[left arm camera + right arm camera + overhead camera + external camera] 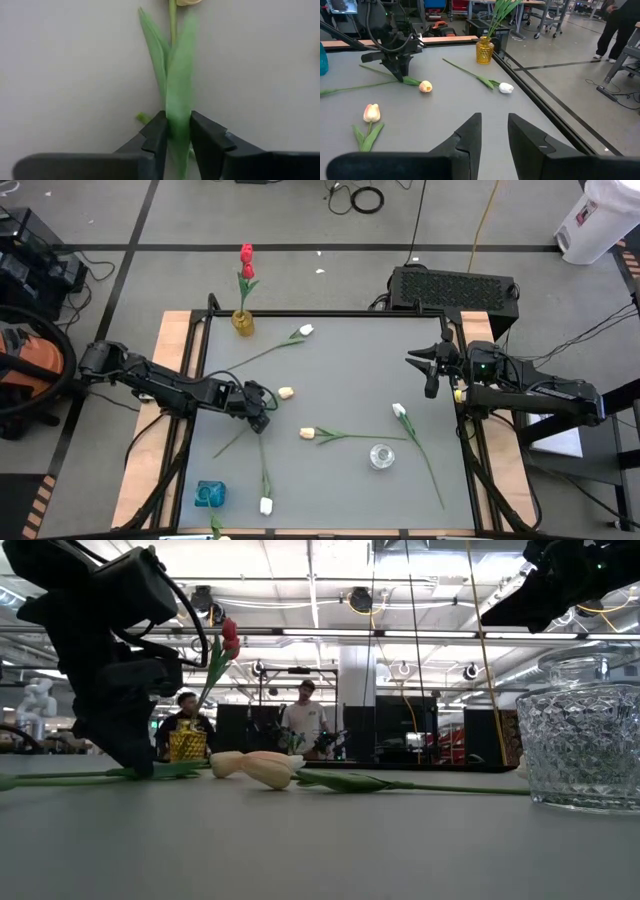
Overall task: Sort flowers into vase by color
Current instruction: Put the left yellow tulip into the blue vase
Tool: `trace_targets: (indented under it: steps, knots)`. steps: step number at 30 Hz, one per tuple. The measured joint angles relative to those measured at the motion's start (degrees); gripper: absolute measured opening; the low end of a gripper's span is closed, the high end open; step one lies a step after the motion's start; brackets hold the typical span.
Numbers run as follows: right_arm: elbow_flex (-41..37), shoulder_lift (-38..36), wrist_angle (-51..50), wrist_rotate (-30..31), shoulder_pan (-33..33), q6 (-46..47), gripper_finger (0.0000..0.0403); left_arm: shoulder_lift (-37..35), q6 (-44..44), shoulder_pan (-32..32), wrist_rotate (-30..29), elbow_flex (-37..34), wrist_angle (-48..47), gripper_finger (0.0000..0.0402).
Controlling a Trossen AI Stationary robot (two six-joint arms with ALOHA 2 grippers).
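High view laid out the whole grey table (340,380) from left to right: a blue glass vase (209,494) sat near the front left corner, an amber glass vase (243,322) holding red tulips (246,258) stood at the back left, and the left gripper (262,412) was down on the tabletop over the stem of a cream-yellow tulip (286,392). Left wrist view alone showed the grip closely: both dark fingers (156,134) were pinched onto that tulip's green leaves and stem, with the pale bud just ahead of them. Further right in the high view a white tulip (305,331) lay toward the back, another white tulip (266,505) lay near the front edge, a peach-cream tulip (308,434) lay at the middle, a clear cut-glass vase (381,456) stood just right of it, and a third white tulip (399,410) lay beyond that. Right gripper (432,372) hovered above the table's right side; right wrist view showed its fingers (469,134) parted a little with nothing between them. Low view alone showed two people (300,720) standing in the room behind the table. No writing or label could be read anywhere.
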Motion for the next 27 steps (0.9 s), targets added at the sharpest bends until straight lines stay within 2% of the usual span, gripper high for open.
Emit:
trace_targets:
  steps: [6,10,19,27]
  knots:
    - [0.0,0.0,0.0,0.0,0.0,0.0,0.0086,0.0,1.5,0.0,0.6,0.0,-0.2,0.0035]
    - [0.0,0.0,0.0,0.0,0.0,0.0,0.0086,0.0,2.8,0.0,0.6,0.0,-0.2,0.0015]
    - [0.0,0.0,0.0,0.0,0.0,0.0,0.0086,0.1,7.8,-0.1,0.8,0.6,-0.4,0.001]
    - [0.0,0.0,0.0,0.0,0.0,0.0,0.0086,0.1,16.7,-2.4,1.0,5.9,-0.3,0.0009]
